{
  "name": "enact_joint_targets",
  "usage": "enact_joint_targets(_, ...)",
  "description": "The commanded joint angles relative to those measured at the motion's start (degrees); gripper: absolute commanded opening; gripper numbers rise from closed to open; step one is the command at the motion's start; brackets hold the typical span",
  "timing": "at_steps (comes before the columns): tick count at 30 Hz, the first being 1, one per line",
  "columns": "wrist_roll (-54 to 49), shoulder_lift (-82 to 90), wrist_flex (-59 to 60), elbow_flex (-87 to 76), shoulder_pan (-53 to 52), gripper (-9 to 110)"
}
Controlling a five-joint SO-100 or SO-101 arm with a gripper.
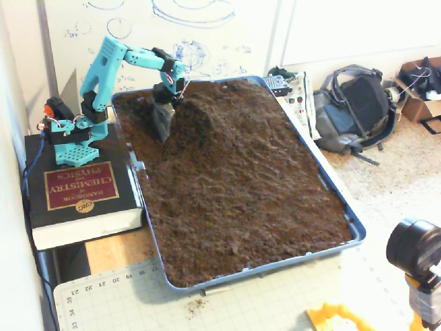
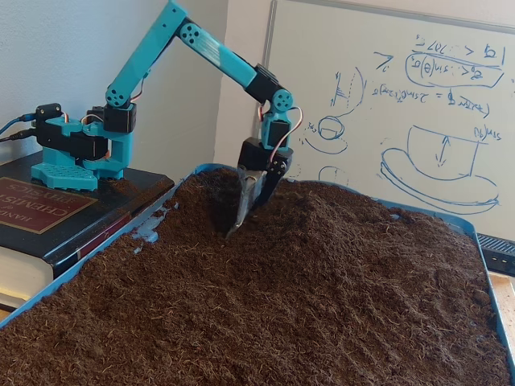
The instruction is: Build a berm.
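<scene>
A blue tray [image 1: 335, 195] holds loose dark brown soil. The berm [image 1: 201, 114] is a rounded ridge of soil at the tray's far end, left of centre in a fixed view; it also rises behind the gripper in the other fixed view [image 2: 326, 211]. My teal arm reaches over the tray's far left corner. My gripper [image 1: 162, 131] points down with its tips dug into the soil at the berm's left flank [image 2: 236, 223]. The jaws look closed together, with nothing but soil around them.
The arm's base stands on a thick black chemistry handbook [image 1: 76, 196] left of the tray [image 2: 36, 211]. A whiteboard stands behind. A grey backpack [image 1: 351, 110] lies at the right, a cutting mat [image 1: 207, 303] in front, and a camera [image 1: 413, 248] at the lower right.
</scene>
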State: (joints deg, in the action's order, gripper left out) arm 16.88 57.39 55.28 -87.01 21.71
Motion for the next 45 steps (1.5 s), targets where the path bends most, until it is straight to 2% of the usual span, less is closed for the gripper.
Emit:
enact_joint_targets(1, 0.3, 1.1, -1.4, 15.6, -4.7, 0)
enact_joint_targets(10, 1.1, 1.1, -1.3, 23.8, -7.4, 0)
enact_joint_targets(17, 1.1, 2.1, -1.3, 24.2, -10.4, 0)
enact_joint_targets(22, 1.1, 9.4, -0.2, 22.9, -11.3, 0)
enact_joint_targets(25, 0.7, 15.9, 5.1, 19.9, -11.2, 0)
enact_joint_targets(31, -0.3, 30.8, 23.1, 15.0, -11.6, 0)
enact_joint_targets(34, -4.7, 36.3, 29.3, 12.6, -12.4, 0)
enact_joint_targets(38, -17.0, 43.1, 31.4, 3.1, -19.5, 0)
enact_joint_targets(41, -28.8, 47.1, 28.8, -7.8, -26.4, 0)
enact_joint_targets(45, -41.5, 48.4, 19.7, -22.9, -35.8, 0)
